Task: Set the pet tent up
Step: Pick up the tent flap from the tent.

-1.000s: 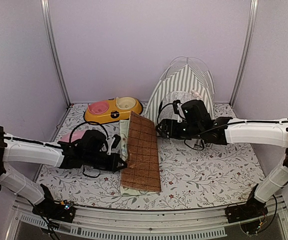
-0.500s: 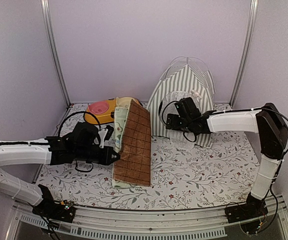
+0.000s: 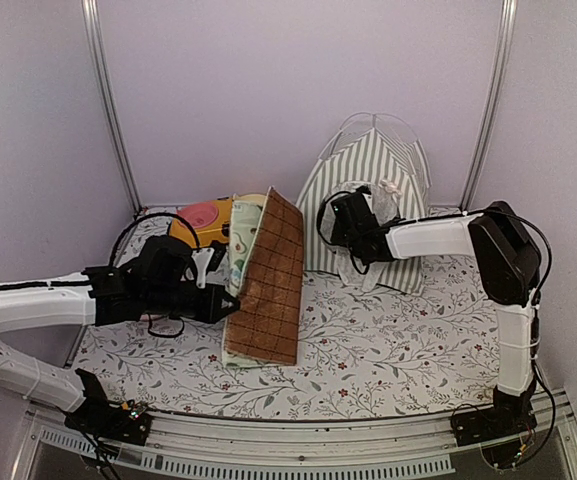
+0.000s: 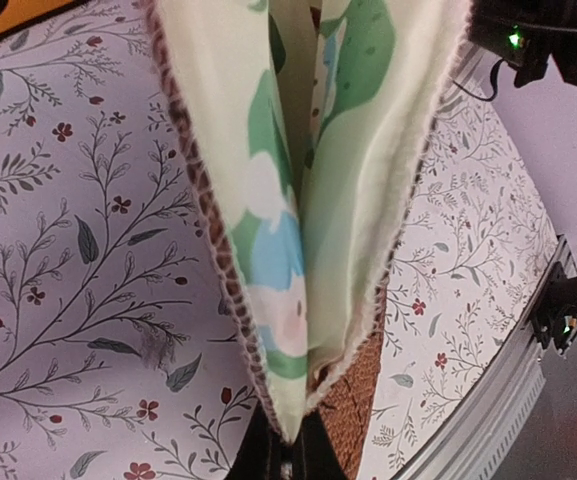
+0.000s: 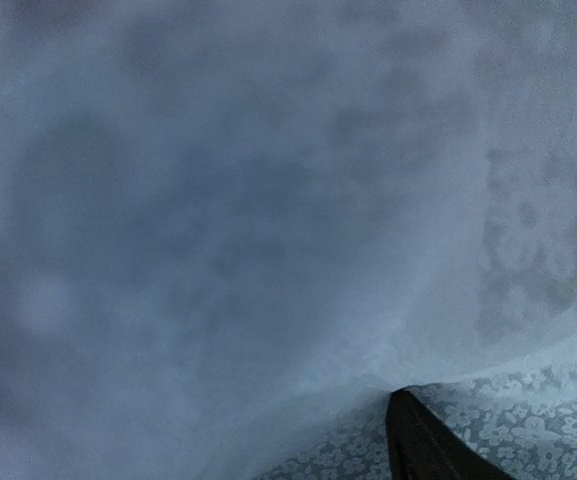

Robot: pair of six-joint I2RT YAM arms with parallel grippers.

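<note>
Two tools, two jobs: the left tool (image 3: 224, 302) is clamped tight on the folded mat (image 3: 268, 275), which stands on edge in the middle of the tabletop (image 3: 408, 340). The right tool (image 3: 353, 225) is pressed into the lace curtain (image 5: 268, 200) of the pet tent (image 3: 368, 160) — upright at 1 o'clock, near the back wall. How wide that tool stands I cannot tell (lace fills its camera). I judge the tent light and floppy, its thin poles (image 3: 388, 120) springy and fragile — better gripped at a pole or striped seam than at the lace, which could snag.
</note>
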